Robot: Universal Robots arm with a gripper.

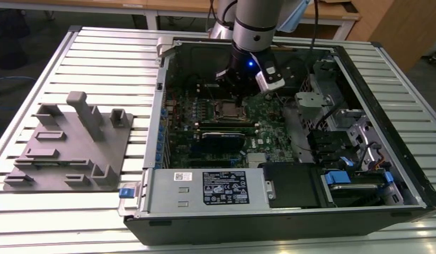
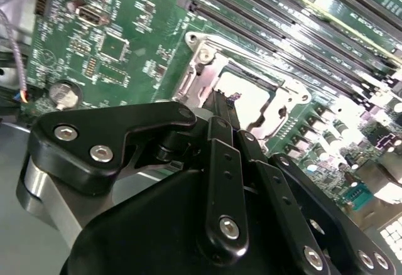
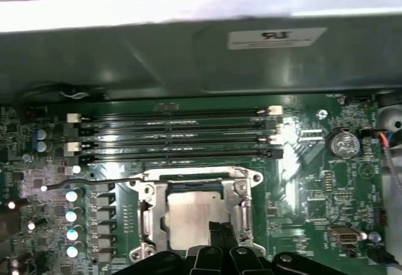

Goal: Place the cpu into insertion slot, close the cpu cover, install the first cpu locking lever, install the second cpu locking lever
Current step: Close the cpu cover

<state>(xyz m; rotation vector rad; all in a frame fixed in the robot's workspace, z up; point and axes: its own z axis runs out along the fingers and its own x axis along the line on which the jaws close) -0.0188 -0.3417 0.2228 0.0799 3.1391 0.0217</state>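
The end effector (image 3: 221, 228), clenched and holding nothing, hangs just over the chip (image 3: 188, 215), which lies in the socket (image 3: 144, 190) under the metal cover (image 3: 242, 215). I think it should press the cover only, not the chip.

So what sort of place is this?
Probably a robotics lab or workshop: an opened desktop computer lies on a slatted metal bench, a robot arm reaches into it, wooden desks behind.

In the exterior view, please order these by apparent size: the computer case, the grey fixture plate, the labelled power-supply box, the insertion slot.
Largest to smallest:
computer case
grey fixture plate
labelled power-supply box
insertion slot, clearly the smallest
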